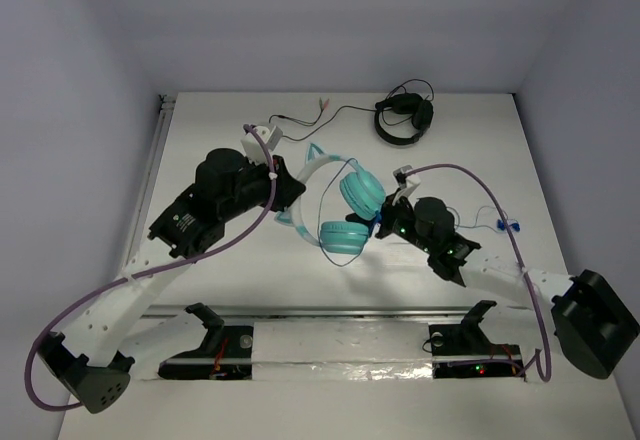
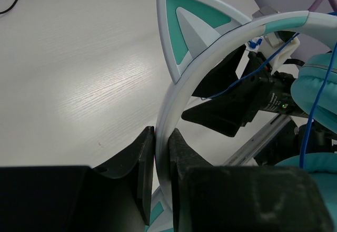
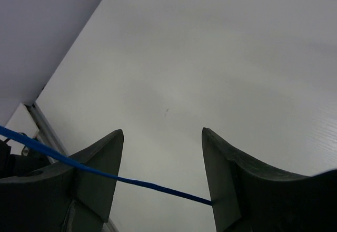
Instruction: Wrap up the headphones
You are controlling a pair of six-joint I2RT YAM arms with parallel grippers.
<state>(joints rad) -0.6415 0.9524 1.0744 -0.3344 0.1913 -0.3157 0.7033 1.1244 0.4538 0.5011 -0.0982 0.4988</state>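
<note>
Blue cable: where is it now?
Right wrist view: the blue cable crosses the gap between the right gripper's open fingers, just right of the teal headphones.

A pair of black headphones [image 1: 404, 120] is lying flat on the far part of the white table [image 1: 290, 285], right of centre. Its thin black cable [image 1: 345, 111] is forming a loop just behind the ear cups and is running leftward across the far tabletop, where it is branching into short ends with small plugs; their detail is too small to tell. Plain pale walls [image 1: 330, 20] are enclosing the table at the back and on both sides. A metal rail [image 1: 150, 180] is running along the left table edge, and a second metal strip [image 1: 350, 312] is crossing the near part of the table.
</note>
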